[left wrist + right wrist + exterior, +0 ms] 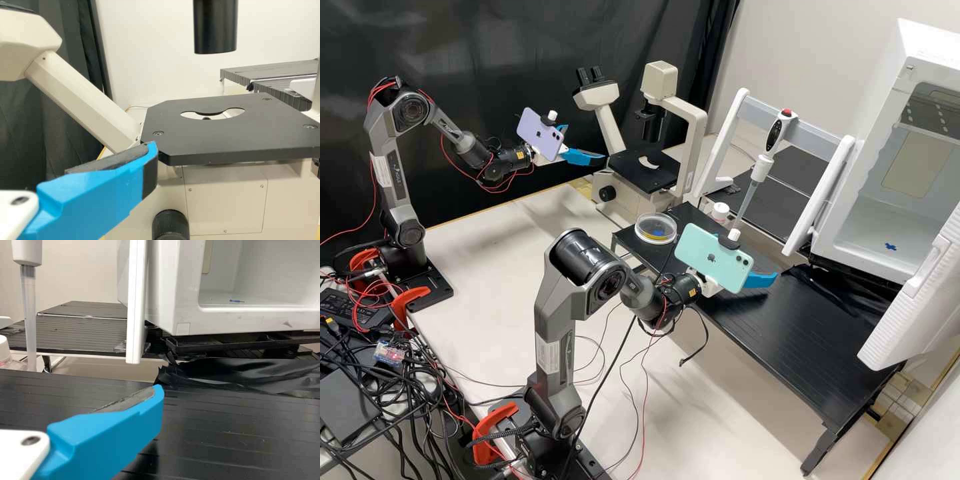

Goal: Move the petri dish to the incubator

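With both blue-fingered hands, right (pixel 757 259) and left (pixel 586 143), spread, straddle the round, clear, shallow petri dish (pixel 656 229), well apart from the boxy white incubator (pixel 887 87), using the right; squeeze lightly, lift level.

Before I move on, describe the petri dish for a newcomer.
Start at the cream microscope; the black table stands beside it. At the table's microscope end sits the petri dish, clear, round, with yellow and blue showing. It is flatter and wider than the white-capped bottle nearby.
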Robot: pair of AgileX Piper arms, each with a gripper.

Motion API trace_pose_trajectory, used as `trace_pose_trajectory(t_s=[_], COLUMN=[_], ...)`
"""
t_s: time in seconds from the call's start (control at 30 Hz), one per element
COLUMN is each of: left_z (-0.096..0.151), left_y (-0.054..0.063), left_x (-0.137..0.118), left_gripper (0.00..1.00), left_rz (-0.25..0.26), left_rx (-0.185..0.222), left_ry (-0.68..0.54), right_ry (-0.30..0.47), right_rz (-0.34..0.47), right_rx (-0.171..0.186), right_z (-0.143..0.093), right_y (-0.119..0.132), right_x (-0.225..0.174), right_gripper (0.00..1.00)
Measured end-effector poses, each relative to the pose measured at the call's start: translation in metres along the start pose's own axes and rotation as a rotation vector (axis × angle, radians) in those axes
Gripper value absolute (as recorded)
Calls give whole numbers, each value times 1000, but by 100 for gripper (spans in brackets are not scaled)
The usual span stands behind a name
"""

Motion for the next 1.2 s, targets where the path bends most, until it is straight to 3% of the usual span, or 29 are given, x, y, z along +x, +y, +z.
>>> trace_pose_trajectory(t_s=[0.37, 0.5, 0.67, 0.9, 1.1, 1.2], left_z=[0, 0, 0, 0, 0, 0], left_y=[0, 0, 0, 0, 0, 0], left_x=[0, 0, 0, 0, 0, 0], left_gripper=[100, 100, 100, 100, 100, 100], left_rz=[0, 0, 0, 0, 0, 0], left_rx=[0, 0, 0, 0, 0, 0], left_ry=[0, 0, 0, 0, 0, 0], right_ry=[-9, 6, 97, 284, 398, 410], right_rz=[-8, -21, -1, 2, -68, -114], right_rx=[1, 32, 44, 50, -5, -30], right_z=[3, 1, -9, -43, -69, -74], right_y=[-3, -3, 0, -6, -29, -44], right_x=[-4, -19, -40, -77, -92, -92], right_gripper=[100, 100, 100, 100, 100, 100])
